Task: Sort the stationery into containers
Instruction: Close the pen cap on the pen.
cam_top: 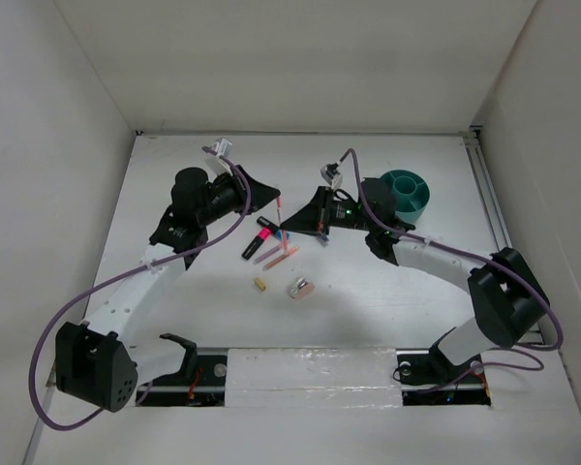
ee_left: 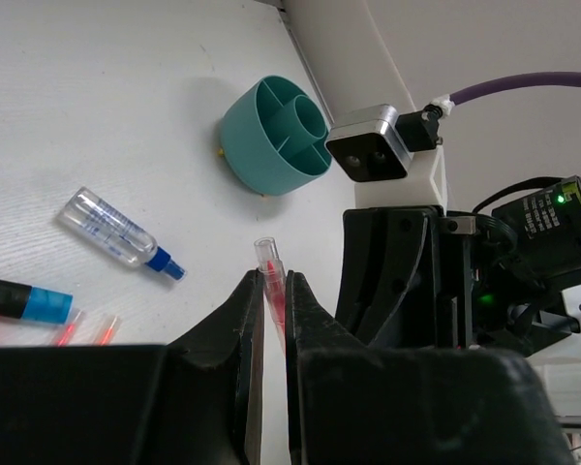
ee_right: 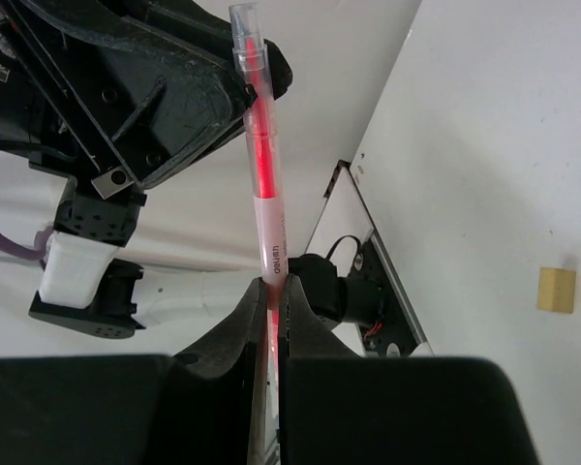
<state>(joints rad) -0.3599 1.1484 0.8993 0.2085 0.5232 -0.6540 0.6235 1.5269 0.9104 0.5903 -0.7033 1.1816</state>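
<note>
Both grippers are clamped on the same thin pink pen [ee_right: 261, 165], held in the air above the middle of the table [cam_top: 368, 310]. Left gripper [ee_left: 271, 283] has its jaws drawn in to a narrow slit, the pen pinched between them with its clear end poking out past the fingertips. Right gripper [ee_right: 273, 289] is closed just as tightly on the other part of the pen, whose pale barrel with a red core rises from the fingers past the black tip of the left gripper. From above, the two grippers meet nose to nose, with the short pink line of the pen between them.

The teal bowl [cam_top: 407, 194] stands at the far right of the table, just behind the right arm's wrist. It is round, with a central tube and dividers making compartments; nothing shows inside them.

On the table below the grippers lie a black marker with a pink cap [cam_top: 255, 240] and, beside it, a black marker with a blue cap [ee_left: 24, 300]. The clear blue-capped tube [ee_left: 121, 232] lies on its side between the markers and the bowl. Two more thin pink pens [cam_top: 277, 255] lie side by side just near the markers. Nearer the arm bases sit the silver-pink oval piece [cam_top: 300, 288] and, to its left and apart from it, the tiny tan block [cam_top: 259, 285].
</note>
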